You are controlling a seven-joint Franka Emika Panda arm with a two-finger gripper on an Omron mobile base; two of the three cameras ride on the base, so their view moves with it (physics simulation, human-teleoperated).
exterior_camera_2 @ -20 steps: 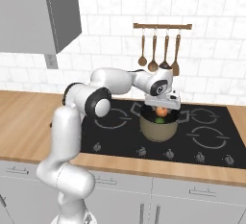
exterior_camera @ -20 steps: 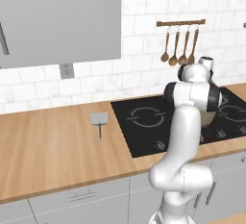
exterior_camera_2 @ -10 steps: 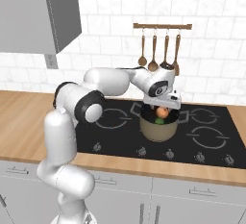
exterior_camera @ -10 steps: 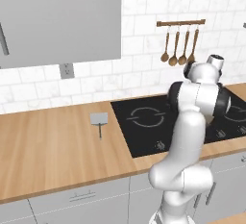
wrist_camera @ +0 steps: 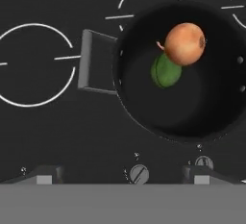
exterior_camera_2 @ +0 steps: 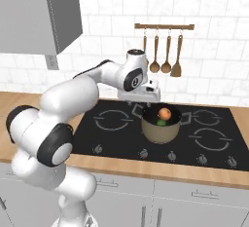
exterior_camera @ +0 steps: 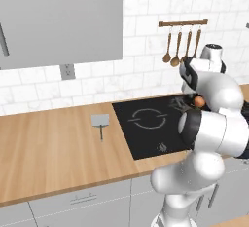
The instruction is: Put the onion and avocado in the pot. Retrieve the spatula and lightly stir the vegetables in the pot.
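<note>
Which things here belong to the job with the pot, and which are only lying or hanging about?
For the job:
- small round orange-brown onion
- green avocado
- round tan pot with grey side handles
- flat grey metal spatula with thin dark handle
- open pincer

Just there:
- brown wooden spoons on the wall rail
- black cooktop

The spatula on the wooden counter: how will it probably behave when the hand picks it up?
The spatula looks like flat metal, so probably stiff, not floppy. It lies flat on the counter, so it should not roll. Its thin handle may be hard to pinch and could pivot, since the square blade looks heavier.
</note>
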